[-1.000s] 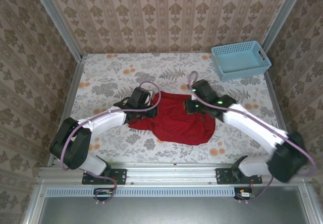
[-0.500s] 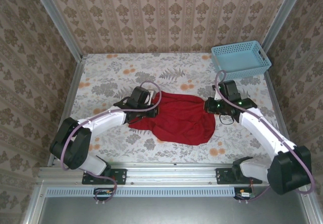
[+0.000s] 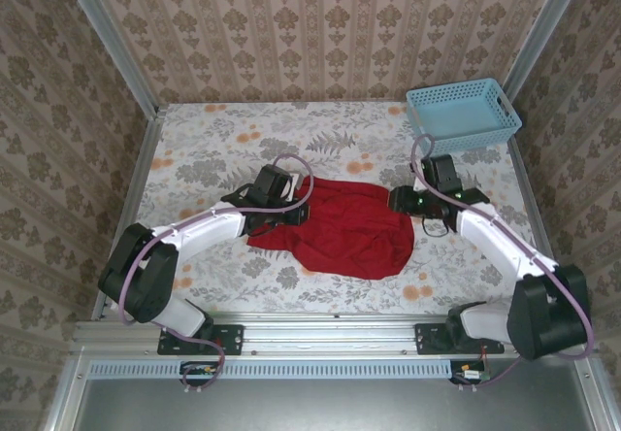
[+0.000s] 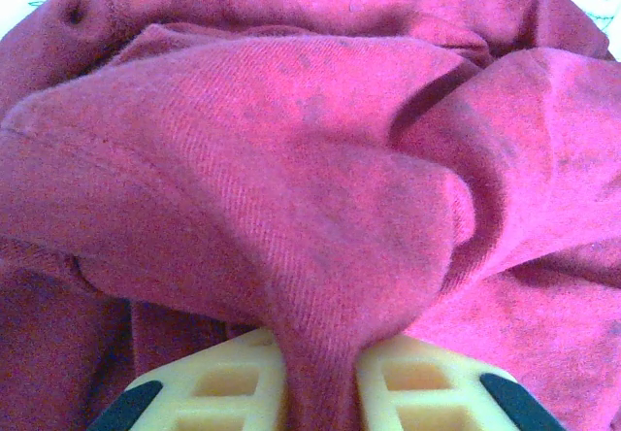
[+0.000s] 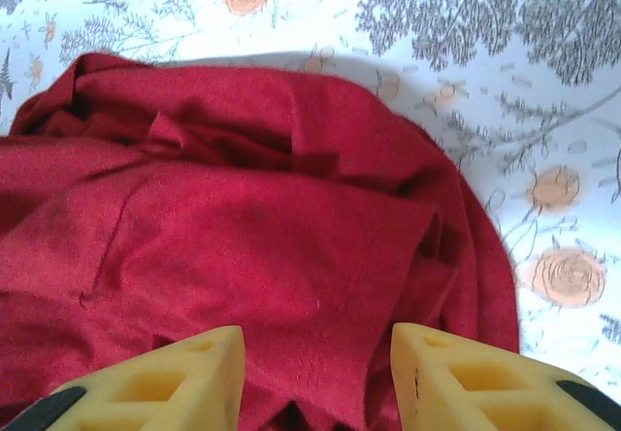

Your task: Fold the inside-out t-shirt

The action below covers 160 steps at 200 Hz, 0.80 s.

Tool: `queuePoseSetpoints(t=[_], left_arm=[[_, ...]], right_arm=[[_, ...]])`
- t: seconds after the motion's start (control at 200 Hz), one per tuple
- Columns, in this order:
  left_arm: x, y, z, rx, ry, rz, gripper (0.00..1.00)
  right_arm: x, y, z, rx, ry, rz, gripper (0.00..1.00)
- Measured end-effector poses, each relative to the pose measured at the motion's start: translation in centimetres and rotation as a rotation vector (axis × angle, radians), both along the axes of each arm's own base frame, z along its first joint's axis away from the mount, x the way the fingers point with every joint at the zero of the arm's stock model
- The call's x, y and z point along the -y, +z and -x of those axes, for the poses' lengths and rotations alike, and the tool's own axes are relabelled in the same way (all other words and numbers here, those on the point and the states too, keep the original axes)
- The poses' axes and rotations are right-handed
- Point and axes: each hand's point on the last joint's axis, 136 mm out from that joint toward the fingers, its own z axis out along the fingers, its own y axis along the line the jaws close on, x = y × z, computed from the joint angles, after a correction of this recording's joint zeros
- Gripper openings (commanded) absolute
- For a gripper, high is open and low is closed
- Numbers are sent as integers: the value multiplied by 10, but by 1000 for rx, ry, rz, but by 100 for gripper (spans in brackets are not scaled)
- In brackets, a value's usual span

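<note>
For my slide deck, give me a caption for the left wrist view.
Left gripper pinching a raised fold of the red t-shirt.

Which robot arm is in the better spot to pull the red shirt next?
Probably the left. The left gripper pinches a fold of the soft red cloth t-shirt, so it could pull straight away. The right gripper stands open over the shirt's right edge, holding nothing.
</note>
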Motion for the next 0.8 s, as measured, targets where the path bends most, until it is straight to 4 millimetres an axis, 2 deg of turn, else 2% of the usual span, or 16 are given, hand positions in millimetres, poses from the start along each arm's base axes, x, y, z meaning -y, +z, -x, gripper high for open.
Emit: queuePoseSetpoints(t=[0.22, 0.35, 0.51, 0.56, 0.61, 0.67, 0.8], left_arm=[[1, 2, -2, 7, 5, 9, 15], [2, 2, -2, 7, 4, 13, 12], [3, 3, -2, 1, 2, 23, 7], [4, 5, -2, 1, 1, 26, 6], [5, 9, -4, 4, 2, 31, 4], [6, 15, -8, 9, 3, 40, 2], [7, 42, -23, 41, 16, 58, 0]], right_arm=[[-1, -45, 36, -84, -14, -35, 46], [-8, -54, 34, -98, -9, -50, 45], [-16, -66, 28, -115, 7, -52, 36], [-17, -67, 25, -122, 6, -48, 29], [-18, -68, 19, -123, 10, -35, 13], [-18, -64, 11, -115, 5, -26, 0], [-20, -42, -5, -77, 0, -11, 0]])
